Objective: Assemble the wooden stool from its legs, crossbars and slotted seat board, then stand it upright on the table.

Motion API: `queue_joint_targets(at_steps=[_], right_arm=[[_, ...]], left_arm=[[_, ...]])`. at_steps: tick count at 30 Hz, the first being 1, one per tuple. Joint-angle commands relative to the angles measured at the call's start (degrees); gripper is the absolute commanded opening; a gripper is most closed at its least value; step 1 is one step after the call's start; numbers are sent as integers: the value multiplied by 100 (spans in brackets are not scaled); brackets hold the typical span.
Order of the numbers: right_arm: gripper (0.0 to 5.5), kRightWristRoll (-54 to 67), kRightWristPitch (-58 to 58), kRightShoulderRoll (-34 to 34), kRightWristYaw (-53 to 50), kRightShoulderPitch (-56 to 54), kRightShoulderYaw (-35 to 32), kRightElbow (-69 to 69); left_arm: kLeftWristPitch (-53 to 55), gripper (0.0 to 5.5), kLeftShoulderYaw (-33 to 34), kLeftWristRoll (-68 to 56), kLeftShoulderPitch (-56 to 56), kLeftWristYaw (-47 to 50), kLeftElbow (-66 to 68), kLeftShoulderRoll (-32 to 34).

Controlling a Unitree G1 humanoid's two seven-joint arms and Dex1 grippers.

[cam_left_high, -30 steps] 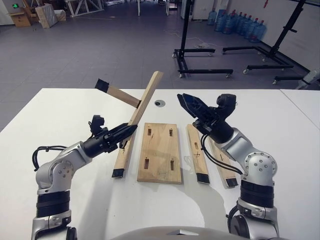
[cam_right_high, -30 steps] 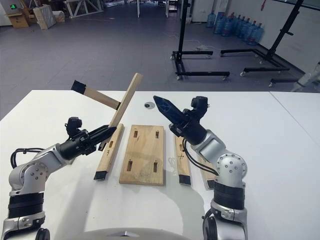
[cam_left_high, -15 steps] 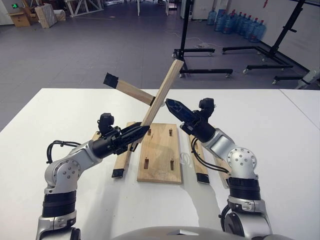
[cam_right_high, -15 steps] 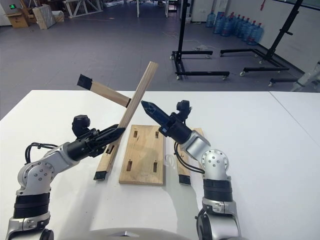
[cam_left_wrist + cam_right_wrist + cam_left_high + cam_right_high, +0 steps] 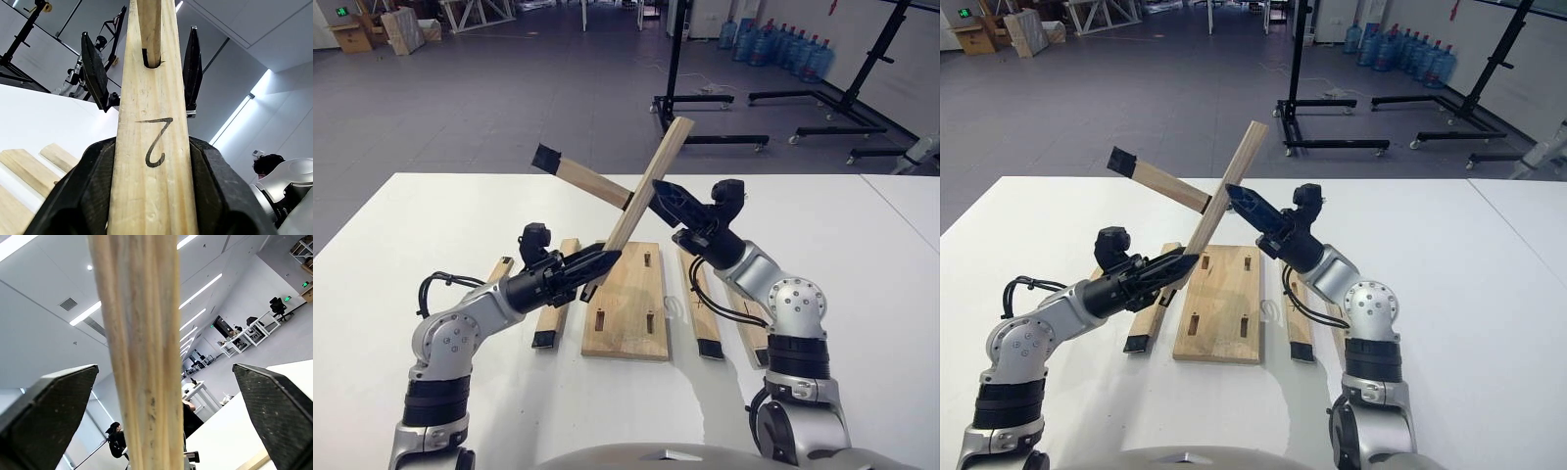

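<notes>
Stool leg (image 5: 644,191) with a crossbar (image 5: 587,182) joined to it hangs tilted above the white table (image 5: 421,220), its upper end leaning to the right. Your left gripper (image 5: 605,258) is clamped on the leg's lower end. In the left wrist view the pale wood runs up between both fingers (image 5: 94,68), with a rounded slot (image 5: 150,54) cut into it further along. The crossbar sticks out from the leg's middle toward the left and ends in a black cap (image 5: 546,157).

Your right gripper (image 5: 664,192) sits at the leg just beside that joint, on its right side, fingers spread. The right wrist view shows the leg passing between the two pads (image 5: 49,404) with open space on either side, touching neither.

Under the raised piece the slotted seat board (image 5: 628,304) lies flat on the table with four slots showing. A second leg (image 5: 551,318) lies just left of the board. A third leg (image 5: 702,313) lies just right of it, and another wooden piece (image 5: 752,341) lies beyond that, partly behind the right arm.
</notes>
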Motion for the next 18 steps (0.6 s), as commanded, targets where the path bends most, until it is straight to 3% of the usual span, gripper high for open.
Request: queue_joint_targets(at_steps=[1,18], right_arm=[[505,147,119,-62,94,-206,-24,-2],[210,376,200,-283,698,-25,-99,-318]], left_arm=[[-256,202,-240,316,124,-178,-62,124],[-503,202,-413,359,380,-254,-151,65]])
